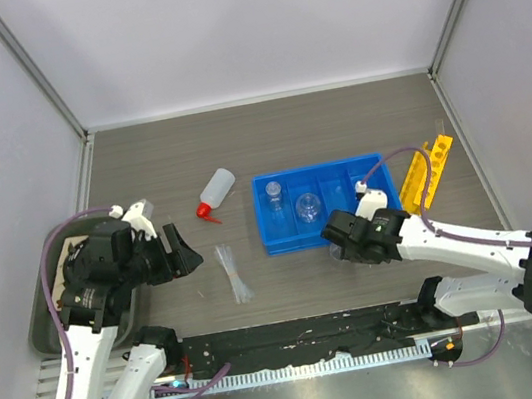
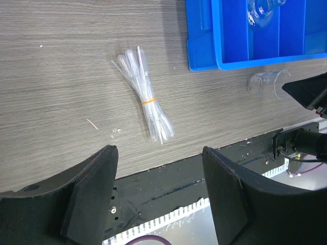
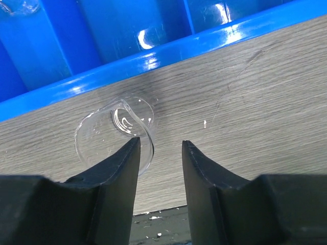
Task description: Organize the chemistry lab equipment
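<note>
A small clear glass beaker (image 3: 104, 138) stands on the table against the front wall of the blue compartmented bin (image 3: 153, 58). My right gripper (image 3: 159, 145) is open; its left finger overlaps the beaker's rim and the beaker's right wall lies between the jaws. It also shows in the top view (image 1: 337, 239). A bundle of thin clear pipettes (image 2: 145, 99), tied with an orange band, lies ahead of my open, empty left gripper (image 2: 159, 153). The bin (image 1: 370, 218) holds a flask (image 1: 308, 210) and a slimmer glass vessel. The white squeeze bottle (image 1: 216, 189) lies left of the bin.
The yellow holed rack (image 1: 427, 174) leans at the bin's right end. A dark green tray (image 1: 45, 326) sits at the far left under my left arm. A black rail (image 1: 308, 335) runs along the near table edge. Grey walls enclose the table.
</note>
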Available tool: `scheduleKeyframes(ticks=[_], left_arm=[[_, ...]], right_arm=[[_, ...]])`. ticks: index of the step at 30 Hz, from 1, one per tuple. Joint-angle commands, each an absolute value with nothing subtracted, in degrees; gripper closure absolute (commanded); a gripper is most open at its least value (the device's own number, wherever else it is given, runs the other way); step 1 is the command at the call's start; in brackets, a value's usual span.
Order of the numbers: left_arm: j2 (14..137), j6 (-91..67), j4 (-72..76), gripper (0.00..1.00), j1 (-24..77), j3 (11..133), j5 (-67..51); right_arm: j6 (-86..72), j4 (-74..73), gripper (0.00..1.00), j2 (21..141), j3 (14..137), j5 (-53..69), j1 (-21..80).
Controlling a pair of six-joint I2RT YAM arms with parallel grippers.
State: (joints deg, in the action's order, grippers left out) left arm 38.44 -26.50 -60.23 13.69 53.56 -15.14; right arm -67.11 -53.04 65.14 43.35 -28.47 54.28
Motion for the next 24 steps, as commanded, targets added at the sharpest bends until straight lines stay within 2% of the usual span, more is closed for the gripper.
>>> scheduleKeyframes(ticks=[1, 4, 5, 6, 7, 8, 17, 24], left_arm=[[37.8, -25.4, -59.0, 0.29, 14.2, 53.9, -14.7], [37.6, -25.5, -59.2, 0.29, 14.4, 54.0, -14.4], [37.6, -25.5, -59.2, 0.29, 14.3, 54.0, -14.2], [37.5, -25.3, -59.3, 0.29, 14.4, 54.0, -14.3], [37.5, -25.3, -59.2, 0.29, 14.4, 54.0, -14.2], [37.5, -25.4, -59.3, 0.29, 14.4, 54.0, -14.2], [37.6, -25.3, -59.4, 0.29, 14.6, 54.1, -14.0], [37.9, -25.1, -59.6, 0.29, 14.6, 54.6, -13.7]], right_arm=[[-69.1, -49.5, 0.58, 66.7, 42.7, -30.9, 54.3], [-69.3, -49.0, 0.67, 67.7, 42.5, -31.0, 54.2], [-69.3, -49.0, 0.76, 67.8, 42.5, -31.1, 54.2], [-69.3, -49.0, 0.81, 67.9, 42.5, -31.4, 54.1], [-69.3, -49.3, 0.95, 67.9, 42.5, -31.6, 54.2], [-69.3, -49.6, 0.99, 67.9, 42.7, -31.8, 54.3], [-62.3, -58.6, 0.99, 69.2, 50.8, -33.4, 55.3], [-42.7, -63.5, 0.99, 73.7, 69.9, -27.2, 57.5]])
